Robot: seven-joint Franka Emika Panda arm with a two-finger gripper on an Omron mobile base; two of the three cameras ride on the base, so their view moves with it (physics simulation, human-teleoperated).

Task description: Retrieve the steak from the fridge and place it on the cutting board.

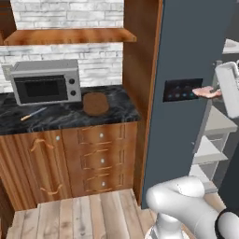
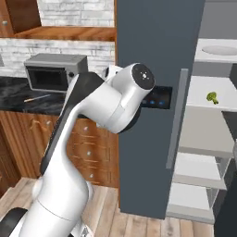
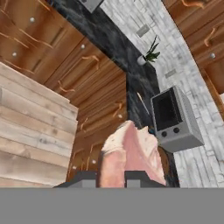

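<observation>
Pink steak hides most of the cutting board in the hand view.

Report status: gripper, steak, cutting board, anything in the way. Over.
Gripper shut on steak, outside the fridge. Cutting board bare, beside microwave. Nothing stands between. Over.

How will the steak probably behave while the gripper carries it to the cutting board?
The steak is thin and flat, so it will probably flop beyond the fingers. Raw meat like this is likely slippery and might slide. It looks small, so probably light.
</observation>
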